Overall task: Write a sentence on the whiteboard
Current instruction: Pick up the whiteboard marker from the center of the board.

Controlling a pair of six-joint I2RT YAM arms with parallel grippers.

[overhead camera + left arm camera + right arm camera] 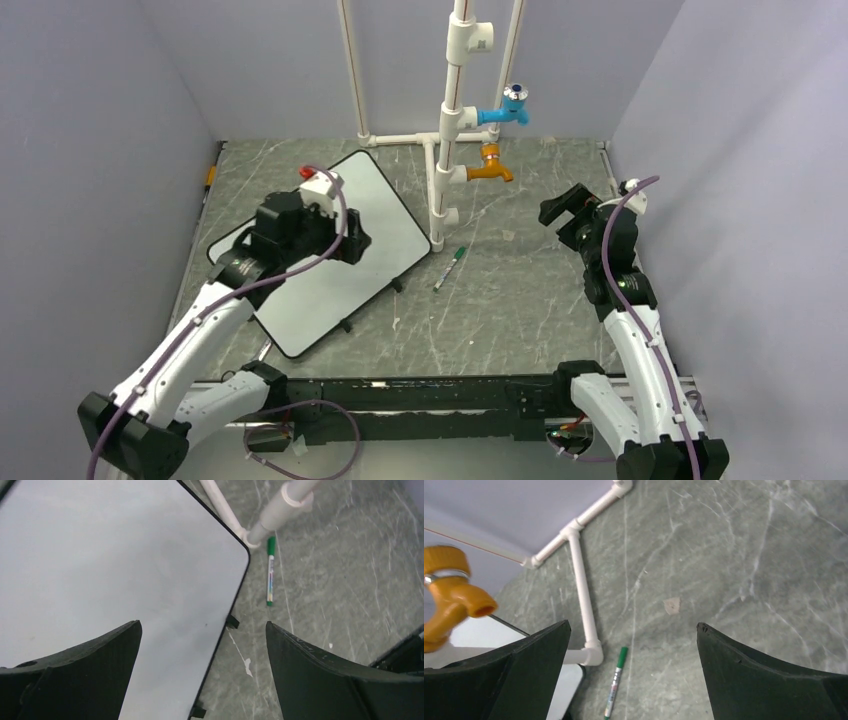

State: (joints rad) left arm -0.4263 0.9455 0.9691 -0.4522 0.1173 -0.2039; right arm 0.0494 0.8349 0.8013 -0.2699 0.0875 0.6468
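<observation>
- Whiteboard point(320, 295) flat on the desk point(520, 310), left of centre, turned at a slant, one corner close to the base of a white pipe frame point(443, 150).
- Plain white face wherever seen; thin black rim; small black feet point(231, 621) poking out along the right edge.
- Left gripper point(202, 625) hovering above the board's right half, fingers spread wide, nothing between them.
- Right gripper point(634, 625) held over bare desk on the right side, well apart from the board, likewise spread wide and holding nothing.
- Marker point(448, 268) with green cap and white body lying on the desk just beside the board's right corner, near the foot of the pipe frame, touched by neither gripper.
- Blue tap point(512, 105) and orange tap point(490, 168) fixed to the upright pipe, blue above orange, both sticking out to the right.
- Middle of the board hidden under the left arm in the overhead view; cannot tell whether any writing sits there.
- In the left wrist view, board cut off at the top, left and bottom; only its right corner whole.
- In the right wrist view, just a sliver of the board at the lower left, behind the blurred orange tap and one finger.
- Print on the marker's barrel too small to read.
</observation>
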